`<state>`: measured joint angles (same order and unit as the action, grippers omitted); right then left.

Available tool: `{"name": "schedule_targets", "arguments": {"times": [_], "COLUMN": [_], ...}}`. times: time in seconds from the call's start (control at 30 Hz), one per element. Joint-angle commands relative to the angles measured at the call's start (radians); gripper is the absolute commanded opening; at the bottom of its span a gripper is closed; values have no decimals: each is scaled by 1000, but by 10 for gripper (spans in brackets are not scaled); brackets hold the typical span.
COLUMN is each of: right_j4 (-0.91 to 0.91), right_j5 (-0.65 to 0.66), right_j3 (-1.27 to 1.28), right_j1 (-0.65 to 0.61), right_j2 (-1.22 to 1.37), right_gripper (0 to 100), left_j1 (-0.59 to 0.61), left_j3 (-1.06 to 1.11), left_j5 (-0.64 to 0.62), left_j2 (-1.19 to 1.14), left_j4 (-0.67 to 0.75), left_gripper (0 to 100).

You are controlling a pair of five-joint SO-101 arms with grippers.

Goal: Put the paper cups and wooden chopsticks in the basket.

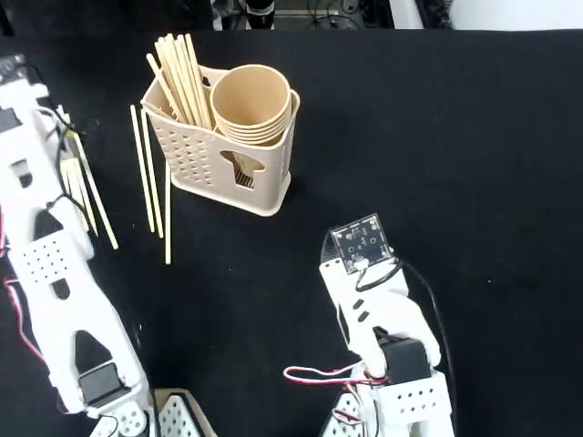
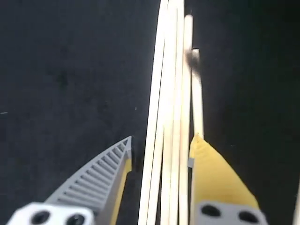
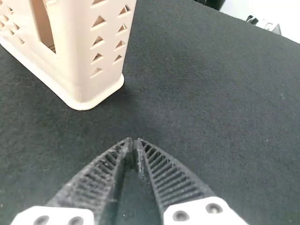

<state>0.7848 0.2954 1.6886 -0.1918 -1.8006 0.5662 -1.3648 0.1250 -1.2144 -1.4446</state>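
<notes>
Paper cups (image 1: 252, 102) stacked inside the basket (image 1: 219, 164), a sheaf of wooden chopsticks (image 1: 182, 77) standing beside them. Three loose chopsticks (image 1: 150, 187) lie on the black table (image 1: 455, 137) just beside the basket. A further bundle (image 2: 171, 117) lies between the left gripper's (image 2: 159, 154) spread fingers, not pinched. Right gripper (image 3: 134, 145), fingers pressed together, empty, near the basket's corner.

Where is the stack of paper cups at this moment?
In the upper left of the high view, the stack of paper cups stands inside the basket, on its right side, next to the chopsticks standing in the same basket.
</notes>
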Motion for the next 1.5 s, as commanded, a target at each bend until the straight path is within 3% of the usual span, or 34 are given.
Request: {"name": "schedule_targets", "arguments": {"times": [0.0, 0.17, 0.3, 0.53, 0.87, 1.3, 1.47], "right_j4": [3, 3, 3, 3, 3, 2, 2], "right_j5": [6, 6, 6, 6, 6, 6, 6], "right_j3": [-2, -2, -2, -2, -2, -2, -2], "right_j1": [15, 15, 15, 15, 17, 41, 41], "right_j2": [-50, -50, -50, -50, -48, -50, -50], "right_gripper": [15, 15, 15, 15, 15, 15, 15], "left_j1": [16, 27, 27, 10, 13, -61, -82], "left_j3": [-197, -302, -297, -297, -271, 542, 805], "left_j5": [8, 9, 5, 6, 2, -40, -40], "left_j2": [-124, -199, -146, 51, 318, 1016, 1244], "left_j4": [-35, -71, -117, -315, -324, -311, -195], "left_gripper": [198, 21, 26, 29, 28, 29, 29]}}
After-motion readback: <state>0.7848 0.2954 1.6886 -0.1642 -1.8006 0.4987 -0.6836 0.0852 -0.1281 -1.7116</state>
